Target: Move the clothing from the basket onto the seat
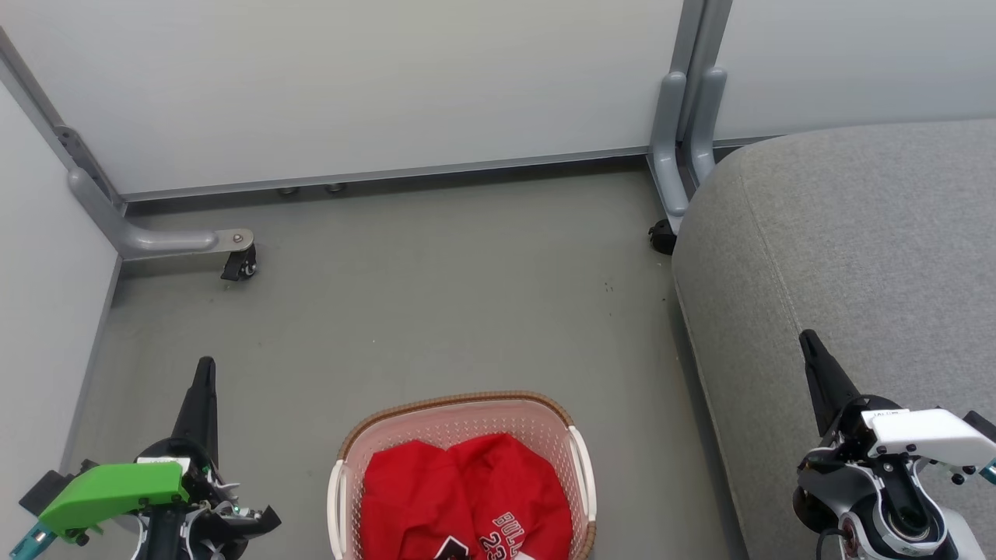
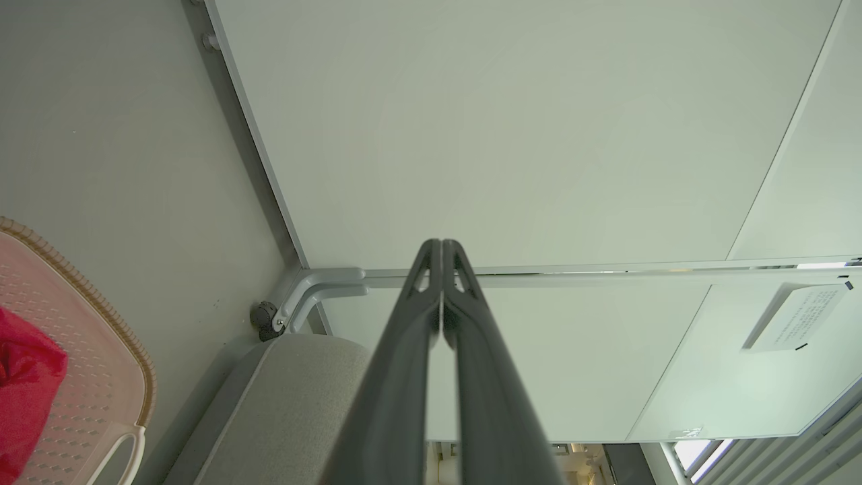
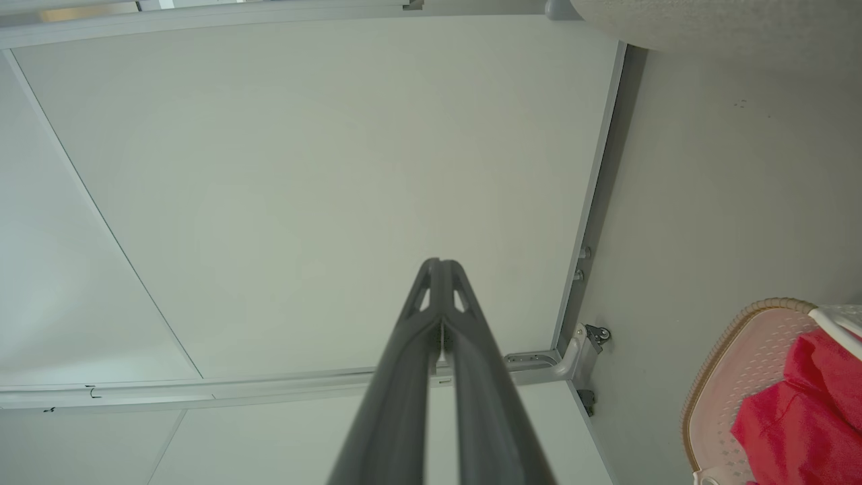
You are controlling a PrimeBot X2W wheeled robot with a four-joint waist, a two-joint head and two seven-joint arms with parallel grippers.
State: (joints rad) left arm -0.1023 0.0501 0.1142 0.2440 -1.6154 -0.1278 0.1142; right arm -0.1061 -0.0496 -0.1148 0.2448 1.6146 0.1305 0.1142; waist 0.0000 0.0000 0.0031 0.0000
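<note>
Red, crumpled jersey fabric, the clothing [image 1: 467, 498], lies heaped inside the basket [image 1: 459, 403]. The basket is a perforated pink plastic tub with a brown woven-look rim and white loop handles. It stands on the grey floor [image 1: 428, 272], just left of the seat [image 1: 856, 233], a rounded, coarse-woven grey cushion with a stitched seam. Left gripper [image 1: 205, 372] and right gripper [image 1: 811, 346]: long dark fingers pressed together, holding nothing, the right one over the seat. Head view adds white lettering [image 1: 510, 529] on the cloth; left wrist view adds a paper notice [image 2: 794, 316] on a pale partition panel [image 2: 505, 135].
</note>
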